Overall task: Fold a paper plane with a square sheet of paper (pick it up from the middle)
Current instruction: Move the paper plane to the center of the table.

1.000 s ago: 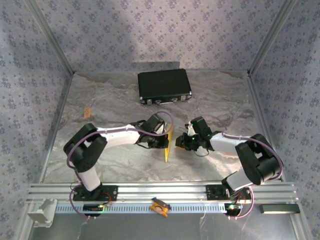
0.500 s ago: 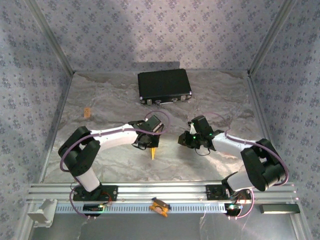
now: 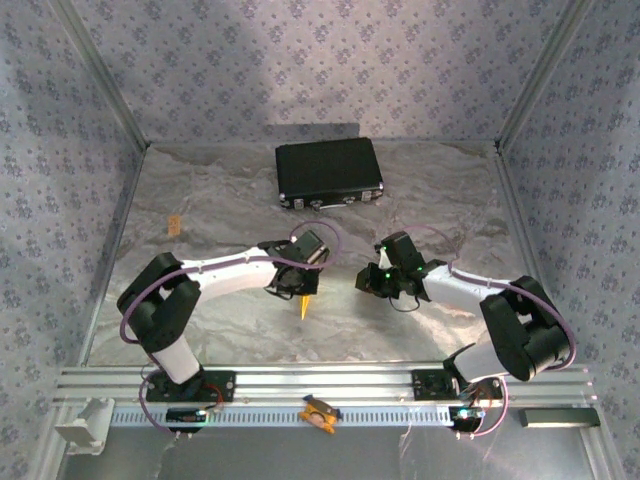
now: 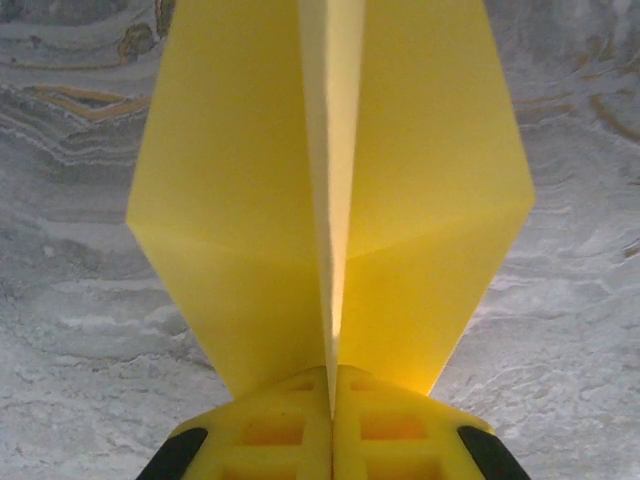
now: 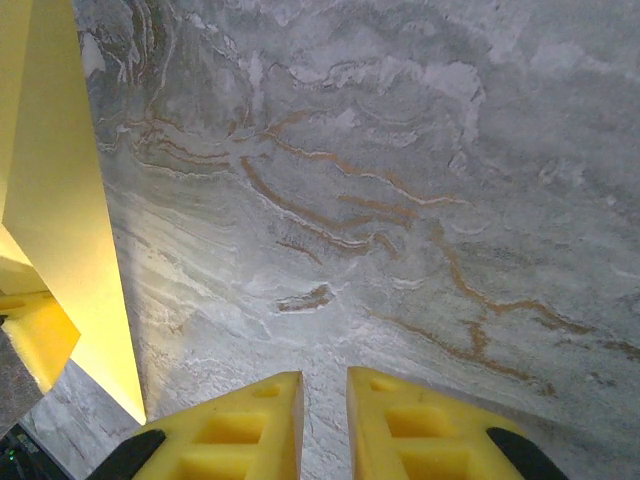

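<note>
The yellow paper plane (image 4: 330, 200) is folded along a centre crease, with its two wings spreading to either side. My left gripper (image 4: 333, 385) is shut on its crease. From above, the plane (image 3: 304, 306) hangs under the left gripper (image 3: 300, 288) near the table's middle, its sharp nose pointing toward the near edge. My right gripper (image 3: 368, 284) hovers just to the right of it, apart from the paper. Its jaws (image 5: 323, 400) stand a narrow gap apart with nothing between them. One wing of the plane (image 5: 60, 190) shows at the left edge of the right wrist view.
A black rectangular case (image 3: 329, 172) lies at the back centre of the marbled table (image 3: 440, 200). A small orange piece (image 3: 175, 224) lies at the far left. An orange clip (image 3: 318, 412) sits on the front rail. Patterned walls close three sides.
My left gripper has carried the plane a little to the left, and less of it shows from above. The right gripper has stayed almost in place while its elbow shifted right.
</note>
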Motion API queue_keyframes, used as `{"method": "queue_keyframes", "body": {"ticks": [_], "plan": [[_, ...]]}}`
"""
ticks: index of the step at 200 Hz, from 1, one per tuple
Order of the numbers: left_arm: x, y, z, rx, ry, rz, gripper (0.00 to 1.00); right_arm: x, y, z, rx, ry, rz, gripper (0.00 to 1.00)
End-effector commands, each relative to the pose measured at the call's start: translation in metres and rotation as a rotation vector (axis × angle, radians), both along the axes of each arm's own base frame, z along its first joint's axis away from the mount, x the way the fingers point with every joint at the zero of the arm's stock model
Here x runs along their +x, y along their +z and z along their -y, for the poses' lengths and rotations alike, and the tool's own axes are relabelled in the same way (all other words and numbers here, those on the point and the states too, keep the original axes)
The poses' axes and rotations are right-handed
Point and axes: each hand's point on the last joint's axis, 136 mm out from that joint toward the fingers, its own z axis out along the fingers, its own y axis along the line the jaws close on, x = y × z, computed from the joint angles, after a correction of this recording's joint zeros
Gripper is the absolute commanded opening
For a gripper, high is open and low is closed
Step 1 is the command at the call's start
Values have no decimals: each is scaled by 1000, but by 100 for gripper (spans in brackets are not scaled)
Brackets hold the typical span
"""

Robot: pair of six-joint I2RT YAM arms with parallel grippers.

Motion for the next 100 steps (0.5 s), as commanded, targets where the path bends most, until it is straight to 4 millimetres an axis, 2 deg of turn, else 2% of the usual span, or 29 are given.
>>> {"method": "queue_keyframes", "body": {"ticks": [1,100], "plan": [[-2,1,5,2,-8,-18,8,3,2,-2,-17,8,5,21],[-4,-7,7,14,-14,-48,9,3,3,-7,14,21,6,21]]}}
